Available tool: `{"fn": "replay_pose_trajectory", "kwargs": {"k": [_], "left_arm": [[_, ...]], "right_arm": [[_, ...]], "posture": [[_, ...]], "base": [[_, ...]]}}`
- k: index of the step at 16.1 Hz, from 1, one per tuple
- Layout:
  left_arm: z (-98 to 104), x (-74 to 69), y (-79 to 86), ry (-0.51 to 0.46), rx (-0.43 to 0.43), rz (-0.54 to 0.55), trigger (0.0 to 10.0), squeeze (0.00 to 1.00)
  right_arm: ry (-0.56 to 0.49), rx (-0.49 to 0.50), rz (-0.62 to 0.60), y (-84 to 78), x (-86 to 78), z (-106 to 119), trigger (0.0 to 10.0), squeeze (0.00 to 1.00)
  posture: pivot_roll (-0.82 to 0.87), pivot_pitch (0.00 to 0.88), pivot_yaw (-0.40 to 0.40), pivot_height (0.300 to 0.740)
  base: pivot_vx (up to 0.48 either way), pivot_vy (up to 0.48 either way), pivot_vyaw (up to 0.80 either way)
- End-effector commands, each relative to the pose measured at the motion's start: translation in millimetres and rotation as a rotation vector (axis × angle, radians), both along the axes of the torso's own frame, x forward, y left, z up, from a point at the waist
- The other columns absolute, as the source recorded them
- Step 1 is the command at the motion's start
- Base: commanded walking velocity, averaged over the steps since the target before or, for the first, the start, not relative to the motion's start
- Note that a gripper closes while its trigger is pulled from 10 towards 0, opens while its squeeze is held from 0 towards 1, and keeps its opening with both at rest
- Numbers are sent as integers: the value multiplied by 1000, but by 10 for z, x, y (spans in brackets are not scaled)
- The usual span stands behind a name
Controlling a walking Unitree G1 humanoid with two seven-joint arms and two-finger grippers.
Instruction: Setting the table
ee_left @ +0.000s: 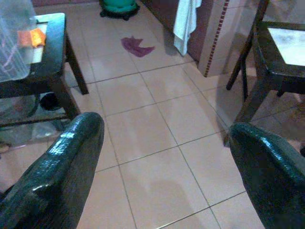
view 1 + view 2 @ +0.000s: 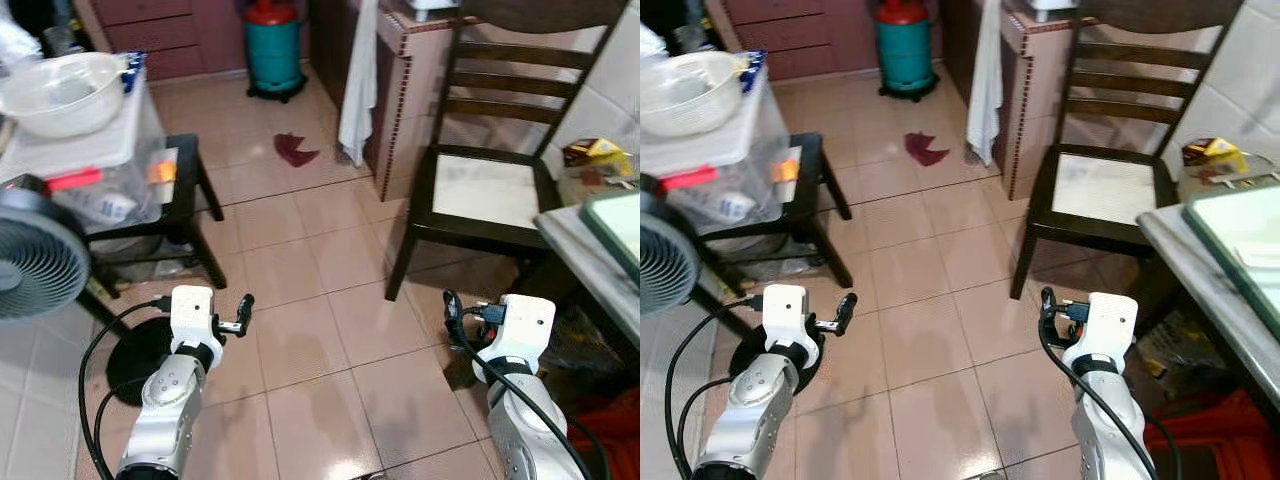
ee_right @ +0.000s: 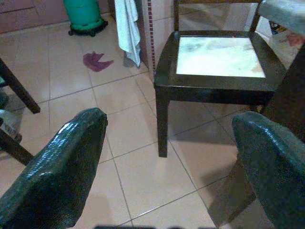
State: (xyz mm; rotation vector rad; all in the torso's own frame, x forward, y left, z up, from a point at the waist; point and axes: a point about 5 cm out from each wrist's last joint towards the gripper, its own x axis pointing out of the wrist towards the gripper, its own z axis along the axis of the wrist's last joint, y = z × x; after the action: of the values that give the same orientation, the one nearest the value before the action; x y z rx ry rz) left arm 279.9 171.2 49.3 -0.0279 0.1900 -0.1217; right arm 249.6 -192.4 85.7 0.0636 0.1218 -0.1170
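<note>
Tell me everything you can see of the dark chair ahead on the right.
The dark chair looks like dark wood, with a back of horizontal slats and a pale, worn-looking seat panel. It stands upright on the tiled floor, its seat bare, beside the tiled counter end where a white towel hangs, and close to the table's edge. Neither hand touches it.

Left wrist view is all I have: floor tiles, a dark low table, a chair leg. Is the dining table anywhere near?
Observer: Yes. The table is at the robot's right, its grey edge just past the dark chair.
Operator: Anything on it?
Observer: A green-rimmed tray lies on its top.
Operator: Is the right gripper carrying something?
Observer: No. The right gripper is open with nothing between its fingers, pointed towards the chair.
Operator: And what sits on my low table?
Observer: A clear plastic bin with a white bowl on its lid.
</note>
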Motion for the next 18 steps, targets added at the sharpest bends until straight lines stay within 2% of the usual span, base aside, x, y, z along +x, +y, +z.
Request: {"fn": "replay_pose_trajectory", "kwargs": {"k": [1,18], "left_arm": [[-20,-23,33,15,-2,4,10000,0],[-91,-59,51,38,5,-3,10000,0]], "right_arm": [[7,3,2,11,-9,-2,10000,0],[13,2,14,32,-12,-12,10000,0]], "posture": [[-60,141,70,740],[-57,142,63,740]], "base": [[0,0,-788],[0,0,-785]]}}
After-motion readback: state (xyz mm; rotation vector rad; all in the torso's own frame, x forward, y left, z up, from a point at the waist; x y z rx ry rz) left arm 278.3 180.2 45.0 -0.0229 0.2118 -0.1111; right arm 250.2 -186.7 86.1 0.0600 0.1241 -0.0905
